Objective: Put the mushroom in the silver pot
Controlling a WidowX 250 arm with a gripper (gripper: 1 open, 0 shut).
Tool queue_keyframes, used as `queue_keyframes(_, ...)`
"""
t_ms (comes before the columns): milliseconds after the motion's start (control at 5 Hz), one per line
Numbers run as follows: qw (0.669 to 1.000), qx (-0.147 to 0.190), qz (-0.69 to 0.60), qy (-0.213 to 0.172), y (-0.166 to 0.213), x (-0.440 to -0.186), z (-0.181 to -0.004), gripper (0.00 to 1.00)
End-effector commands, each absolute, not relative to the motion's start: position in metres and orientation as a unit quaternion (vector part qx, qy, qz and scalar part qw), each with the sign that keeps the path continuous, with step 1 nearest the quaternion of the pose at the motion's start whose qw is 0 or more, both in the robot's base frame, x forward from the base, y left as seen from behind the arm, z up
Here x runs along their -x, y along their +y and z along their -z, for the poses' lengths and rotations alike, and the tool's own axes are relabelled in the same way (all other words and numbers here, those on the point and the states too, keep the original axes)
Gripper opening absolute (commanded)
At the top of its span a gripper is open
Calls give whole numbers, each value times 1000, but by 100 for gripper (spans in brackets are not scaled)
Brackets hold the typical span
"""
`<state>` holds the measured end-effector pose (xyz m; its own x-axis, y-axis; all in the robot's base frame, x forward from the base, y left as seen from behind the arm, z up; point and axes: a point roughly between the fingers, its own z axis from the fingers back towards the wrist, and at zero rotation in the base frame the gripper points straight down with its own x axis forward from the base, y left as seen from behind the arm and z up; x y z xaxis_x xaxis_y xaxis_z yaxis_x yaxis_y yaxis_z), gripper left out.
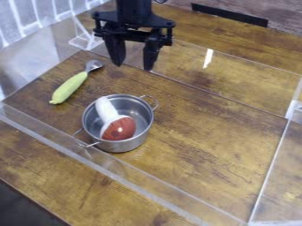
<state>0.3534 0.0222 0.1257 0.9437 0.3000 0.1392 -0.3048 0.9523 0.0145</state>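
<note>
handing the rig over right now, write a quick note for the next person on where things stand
Gripper: empty, pointing down, raised above the table behind the pot; jaws partly apart, fingers not touching anything.
Mushroom: lying tilted inside the pot, red-brown cap toward the front, white stem toward the back.
Pot: upright on the wooden table, no lid.
Green-handled utensil: on the table left of the pot, untouched, not part of the job.
Done: mushroom is in the pot and released.
Left: nothing on the placing itself; probably just move the arm away and confirm.
</note>
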Motion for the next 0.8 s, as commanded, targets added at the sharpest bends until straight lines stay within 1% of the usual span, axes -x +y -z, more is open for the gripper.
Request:
queue_keyframes(0, 982, -13, -154, -107, 23, -355, -160, 100)
queue_keyframes(200, 983, -9, -149, -110, 19, -350, -170, 100)
queue_keyframes(400, 984, -3, -138, -114, 15, -347, -166, 100)
queue_keyframes(600, 986, -1, -131, -106, 21, -342, -157, 100)
